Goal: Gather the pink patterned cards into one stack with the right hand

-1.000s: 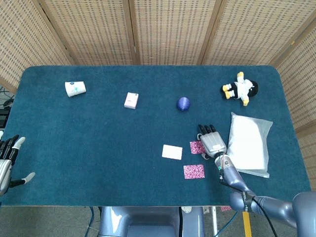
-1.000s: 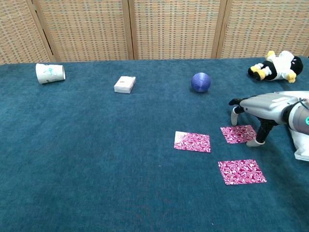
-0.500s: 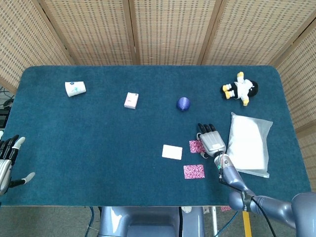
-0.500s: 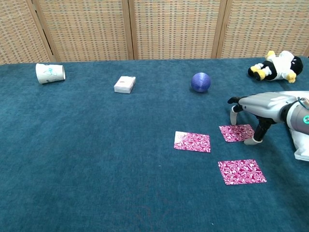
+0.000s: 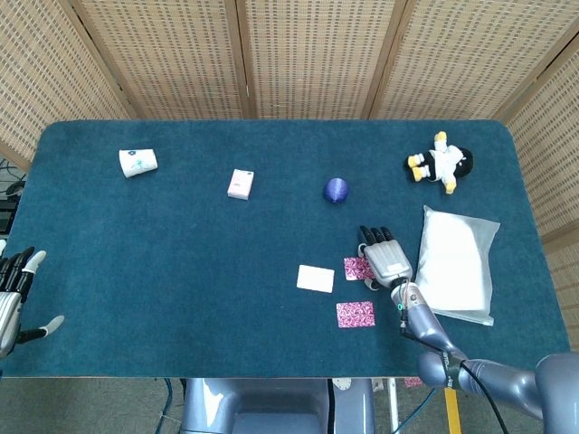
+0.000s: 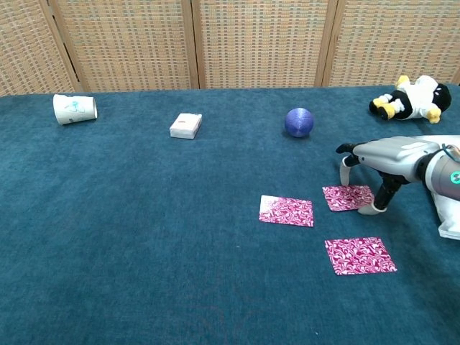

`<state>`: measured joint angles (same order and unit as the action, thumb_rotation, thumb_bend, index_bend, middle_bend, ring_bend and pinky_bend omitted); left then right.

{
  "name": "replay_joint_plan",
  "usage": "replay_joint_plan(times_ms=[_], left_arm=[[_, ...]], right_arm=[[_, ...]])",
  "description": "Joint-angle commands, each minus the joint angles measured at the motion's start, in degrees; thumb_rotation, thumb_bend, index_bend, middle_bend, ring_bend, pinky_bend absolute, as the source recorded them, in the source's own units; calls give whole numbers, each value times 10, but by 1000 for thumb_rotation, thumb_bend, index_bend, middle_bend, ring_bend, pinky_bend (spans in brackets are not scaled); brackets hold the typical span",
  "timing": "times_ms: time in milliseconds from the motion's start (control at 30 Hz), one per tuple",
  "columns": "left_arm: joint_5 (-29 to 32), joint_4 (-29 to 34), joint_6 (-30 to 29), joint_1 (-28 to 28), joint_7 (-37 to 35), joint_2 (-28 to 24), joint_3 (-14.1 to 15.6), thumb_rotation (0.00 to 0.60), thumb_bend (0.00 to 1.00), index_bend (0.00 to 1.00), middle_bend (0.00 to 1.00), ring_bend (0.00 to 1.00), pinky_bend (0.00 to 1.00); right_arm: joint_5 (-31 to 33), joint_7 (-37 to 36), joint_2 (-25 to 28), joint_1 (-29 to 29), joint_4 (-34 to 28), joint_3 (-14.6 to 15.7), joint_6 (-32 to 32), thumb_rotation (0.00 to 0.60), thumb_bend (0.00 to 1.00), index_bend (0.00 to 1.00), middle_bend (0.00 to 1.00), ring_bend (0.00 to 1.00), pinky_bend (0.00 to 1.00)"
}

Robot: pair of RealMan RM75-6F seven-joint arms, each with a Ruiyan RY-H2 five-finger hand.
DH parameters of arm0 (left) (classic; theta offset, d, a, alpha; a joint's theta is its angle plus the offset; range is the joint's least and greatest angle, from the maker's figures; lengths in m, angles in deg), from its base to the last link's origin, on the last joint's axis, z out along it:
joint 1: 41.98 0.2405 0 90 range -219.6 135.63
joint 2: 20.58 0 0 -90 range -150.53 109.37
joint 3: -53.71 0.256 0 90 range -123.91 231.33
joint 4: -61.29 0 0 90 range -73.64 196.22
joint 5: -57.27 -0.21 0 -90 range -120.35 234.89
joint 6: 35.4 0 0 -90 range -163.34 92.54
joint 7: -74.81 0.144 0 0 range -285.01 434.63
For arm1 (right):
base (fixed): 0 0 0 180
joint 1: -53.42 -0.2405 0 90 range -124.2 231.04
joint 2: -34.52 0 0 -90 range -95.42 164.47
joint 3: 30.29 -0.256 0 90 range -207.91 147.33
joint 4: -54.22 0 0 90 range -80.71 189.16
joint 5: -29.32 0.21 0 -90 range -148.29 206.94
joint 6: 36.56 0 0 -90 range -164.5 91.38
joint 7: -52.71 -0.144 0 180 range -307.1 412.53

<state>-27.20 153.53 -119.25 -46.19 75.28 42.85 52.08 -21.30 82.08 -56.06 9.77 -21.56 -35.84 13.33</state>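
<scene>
Two cameras on one table: one high overhead, one low at chest height.

The head view looks steeply down and takes in the whole dark teal felt-covered table (image 5: pixel 181 271), edge to edge, with the woven wicker screen panels (image 5: pixel 308 54) behind it. The chest view sits lower and nearer, facing straight across the same tabletop (image 6: pixel 144 251) toward those screens (image 6: pixel 259 39). Both share the far row, the tipped white paper cup (image 5: pixel 137 163) (image 6: pixel 74 108) and the small blue ribbed ball (image 5: pixel 336 190) (image 6: pixel 298 122), plus the three pink patterned cards (image 5: pixel 355 314) (image 6: pixel 359 255) in front.
</scene>
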Motion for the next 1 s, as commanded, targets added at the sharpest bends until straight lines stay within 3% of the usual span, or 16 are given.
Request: replay_joint_plan(times_ms=[33,567,1000], left_arm=[[0,0,0,0,0,0,0,600,0,0,0,0,0],[0,0,2,-1,-1,-1,1,600,0,0,0,0,0],[-1,0,2,0,-5,-2,1,600,0,0,0,0,0]], right_arm=[[0,2,1,0,-1,0,1,600,455,483,0,0,34],[6,16,20,5,-33,-3,17,600,457,483,0,0,34],[-7,42,47,33,-122,17,80,600,456,483,0,0,35]])
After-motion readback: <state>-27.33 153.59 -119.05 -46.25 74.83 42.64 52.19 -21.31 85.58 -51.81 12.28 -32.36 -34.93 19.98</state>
